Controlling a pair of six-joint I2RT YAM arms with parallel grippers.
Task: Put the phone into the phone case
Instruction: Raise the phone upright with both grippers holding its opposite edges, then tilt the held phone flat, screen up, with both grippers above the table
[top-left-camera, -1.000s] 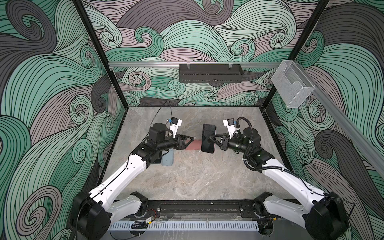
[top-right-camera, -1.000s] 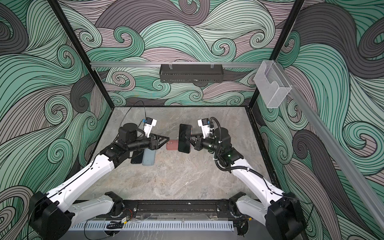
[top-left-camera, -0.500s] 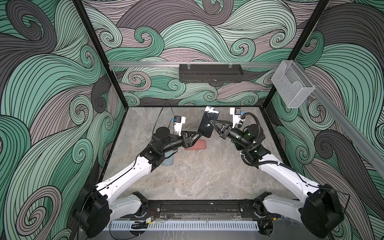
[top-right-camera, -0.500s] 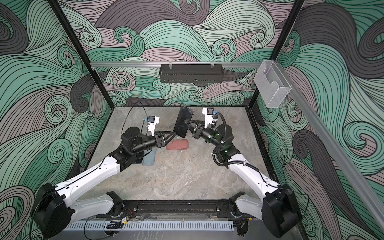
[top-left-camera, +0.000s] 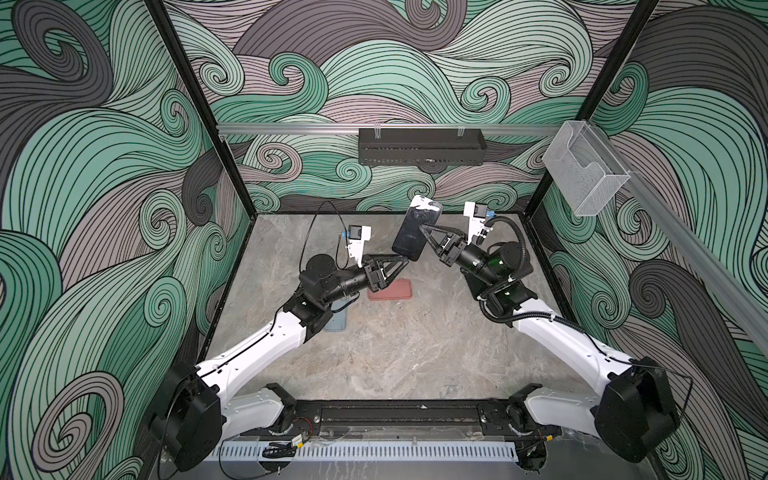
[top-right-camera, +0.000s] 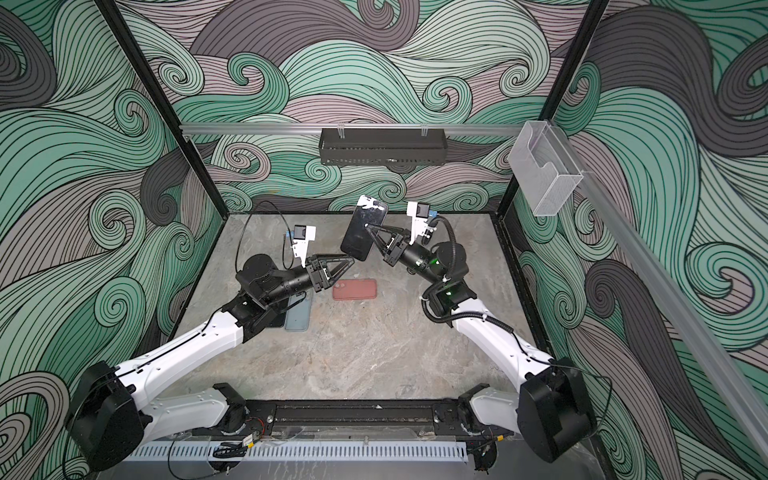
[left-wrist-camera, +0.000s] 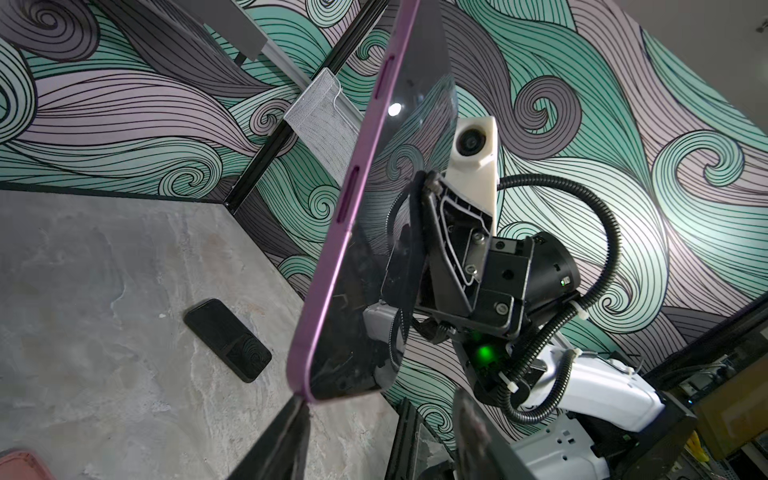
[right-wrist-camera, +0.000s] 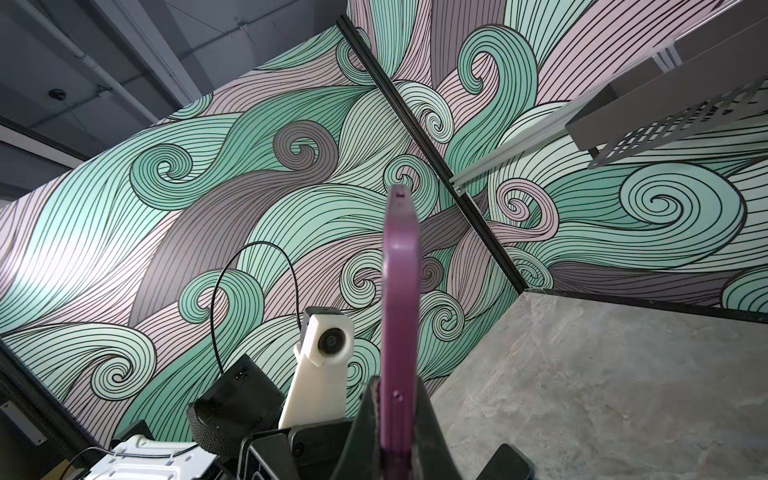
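Observation:
My right gripper is shut on the phone. The phone has a purple rim and dark glass, and it hangs tilted above the back of the table. My left gripper stands open at the phone's lower end. In the left wrist view one finger meets the phone's lower corner. Two phone cases lie flat on the table. One is salmon-red, the other grey-blue.
A second, black phone lies on the table beside the grey-blue case, partly under my left arm. A black rack hangs on the back wall. A white metal-mesh holder hangs on the right wall rail.
My right gripper has lifted the phone and tilted it towards the back wall. My left gripper has risen to the right to the phone's lower end, and its jaws have narrowed a little.

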